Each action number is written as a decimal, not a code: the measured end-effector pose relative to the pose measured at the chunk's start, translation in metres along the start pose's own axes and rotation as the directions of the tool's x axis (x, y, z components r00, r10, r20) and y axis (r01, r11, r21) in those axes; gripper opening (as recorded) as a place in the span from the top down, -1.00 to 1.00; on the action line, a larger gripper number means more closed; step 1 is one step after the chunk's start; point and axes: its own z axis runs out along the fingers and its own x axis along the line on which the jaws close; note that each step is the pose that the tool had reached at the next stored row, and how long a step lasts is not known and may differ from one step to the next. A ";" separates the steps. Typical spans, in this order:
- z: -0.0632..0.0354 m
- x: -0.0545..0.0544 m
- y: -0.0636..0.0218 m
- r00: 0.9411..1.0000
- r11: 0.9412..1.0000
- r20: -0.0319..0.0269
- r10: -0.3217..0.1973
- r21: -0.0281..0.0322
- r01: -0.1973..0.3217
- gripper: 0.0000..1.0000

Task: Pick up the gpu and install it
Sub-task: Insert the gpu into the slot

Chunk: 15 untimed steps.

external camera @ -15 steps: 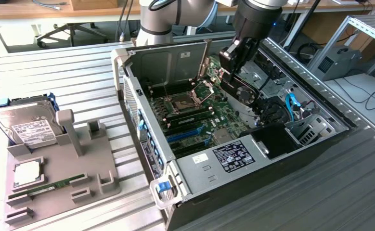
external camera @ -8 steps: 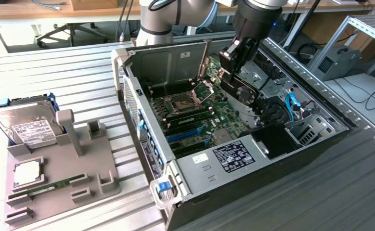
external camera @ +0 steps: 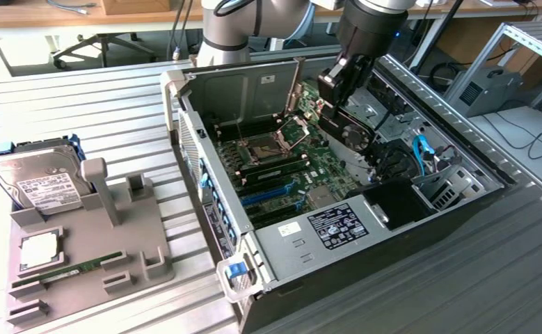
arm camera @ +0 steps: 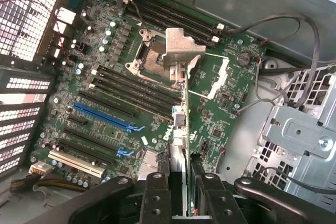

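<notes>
Counted: 1 arm point(external camera: 229, 28), 1 pincer point(external camera: 337, 94) w/ 2 fingers point(arm camera: 157, 195), 1 gpu point(external camera: 353, 131), 1 open PC case point(external camera: 192, 132), 1 mobo point(arm camera: 105, 77). On the grey fixture point(external camera: 113, 243) at the exterior view's left, well apart from the case: 1 hard drive point(external camera: 37, 182), 1 CPU chip point(external camera: 39, 249), 1 memory stick point(external camera: 67, 270).

Pincer was part-closed and clamped on the gpu, 1 finger on each side of the card. Gpu hung just below the pincer, on edge, inside the case and above the mobo, approx. mid-board.

In the wrist view the card ran edge-on away from the fingers, w/ its silver bracket point(arm camera: 181, 48) at the far end, over the CPU socket point(arm camera: 147, 64). A long blue slot point(arm camera: 102, 115) lay off to one side of the card, apart from it.
</notes>
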 end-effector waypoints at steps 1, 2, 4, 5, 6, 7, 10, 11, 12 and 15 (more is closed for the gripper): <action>0.0000 0.000 0.0000 1.000 1.000 0.000 -0.002 0.000 0.002 0.47; 0.0000 0.000 0.0000 1.000 1.000 0.000 -0.003 0.000 0.003 0.47; 0.0000 0.000 0.0000 1.000 1.000 0.000 -0.008 0.000 0.008 0.47; 0.0001 0.000 0.0000 1.000 1.000 0.000 -0.010 0.000 0.010 0.47; 0.0001 0.000 0.0000 1.000 1.000 0.000 -0.012 0.000 0.012 0.47; 0.0001 0.000 0.0000 1.000 1.000 -0.001 -0.015 0.000 0.015 0.47; 0.0001 0.000 0.0000 1.000 1.000 -0.001 -0.027 -0.001 0.027 0.47; 0.0001 0.000 0.0000 0.999 0.999 -0.001 -0.032 -0.001 0.032 0.47; 0.0001 0.000 0.0000 0.999 0.999 -0.001 -0.036 -0.001 0.036 0.47; 0.0001 0.000 0.0000 0.999 0.999 -0.002 -0.049 -0.001 0.049 0.47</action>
